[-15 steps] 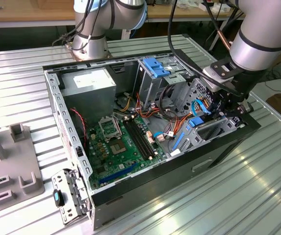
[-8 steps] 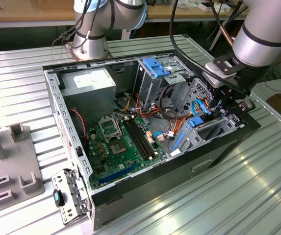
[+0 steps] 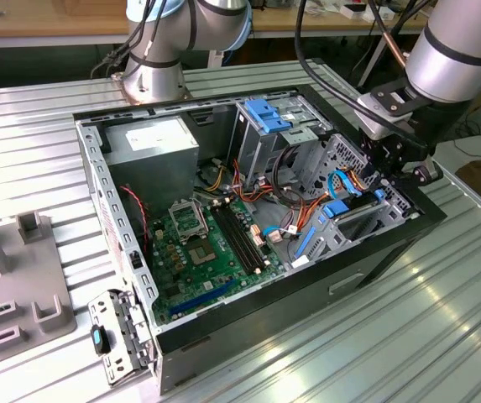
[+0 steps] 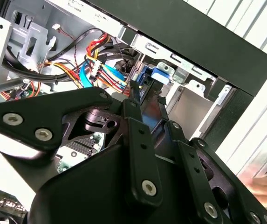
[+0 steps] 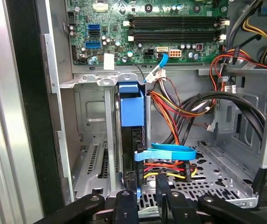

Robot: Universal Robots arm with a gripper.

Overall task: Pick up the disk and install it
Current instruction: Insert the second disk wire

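Blue plastic rail marks the disk (image 5: 132, 140): in the first wrist view it stands on edge in the metal drive bay (image 5: 93, 154) of the open computer case (image 3: 97, 168), thin face toward the camera, long axis running straight away from the gripper (image 5: 142, 186) toward the motherboard (image 5: 170, 28). Blue tab at the far end of the disk, cable bundle (image 5: 175, 116) just beside it on the open side of the bay.

Gripper: black fingers (image 5: 129, 196) sit at the near end of the disk, one on each side of its edge. Appears to be clamped on the disk, but the contact itself is masked by the finger links, so read that as probable rather than confirmed. Second wrist view agrees: the fingers (image 4: 135, 116) converge on a narrow dark-and-blue edge (image 4: 145, 98) aimed into the bay.

Exterior view: gripper (image 3: 391, 172) is low over the case corner at the exterior view's right, at the drive bay (image 3: 366, 214), well apart from the power supply (image 3: 152, 143) and the blue-handled cage (image 3: 269, 117).

Key relation: disk lies directly ahead of the fingers, in line with the bay slot; no lateral offset seen. Disk is well inside the bay; whether fully seated cannot be told.
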